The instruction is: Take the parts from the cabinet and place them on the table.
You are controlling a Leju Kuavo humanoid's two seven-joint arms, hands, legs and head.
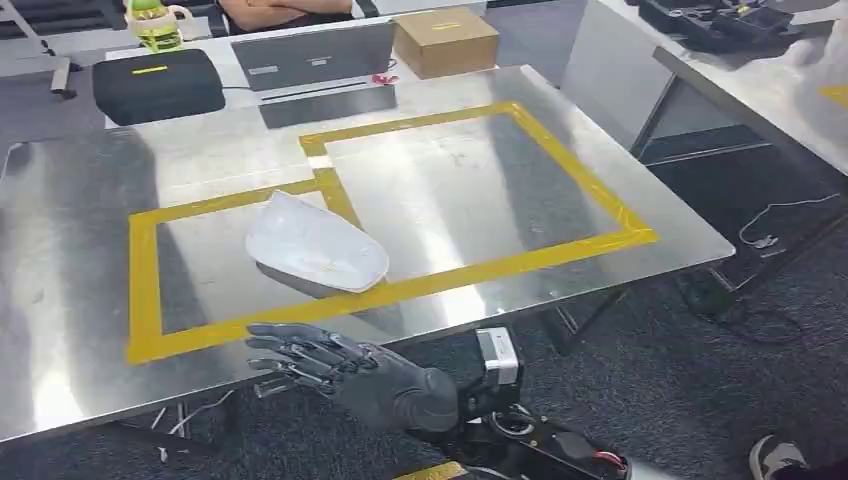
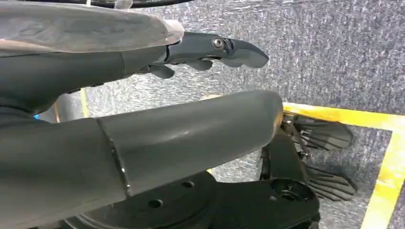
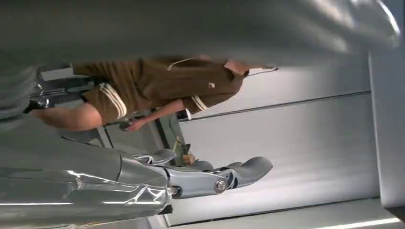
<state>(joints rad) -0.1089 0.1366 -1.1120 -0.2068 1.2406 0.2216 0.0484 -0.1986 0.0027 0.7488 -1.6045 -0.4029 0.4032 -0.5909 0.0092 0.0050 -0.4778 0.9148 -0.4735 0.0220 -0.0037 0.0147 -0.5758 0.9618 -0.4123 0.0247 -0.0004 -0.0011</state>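
Head view, item one: white part (image 1: pixel 316 243), a shallow curved shell, resting on the steel table (image 1: pixel 80 250) inside the left yellow tape frame (image 1: pixel 144 275), its lower edge touching or just over the near tape strip. Item two: right hand (image 1: pixel 335 365), just below the part, at the table's near edge, fingers spread and stretched out, holding nothing. Item three: left hand (image 2: pixel 143 138), in the left wrist view over grey carpet, thumb and fingers apart with nothing between them. Risk, as judged: the spread fingers lie close to the part, so a sideways or forward sweep could nudge it across the tape or scrape the table edge; pulling straight back from the part looks safest. Room: bare steel behind and right of the part; laptop (image 1: pixel 312 55), cardboard box (image 1: pixel 446 41) and black case (image 1: pixel 158 84) well beyond it.
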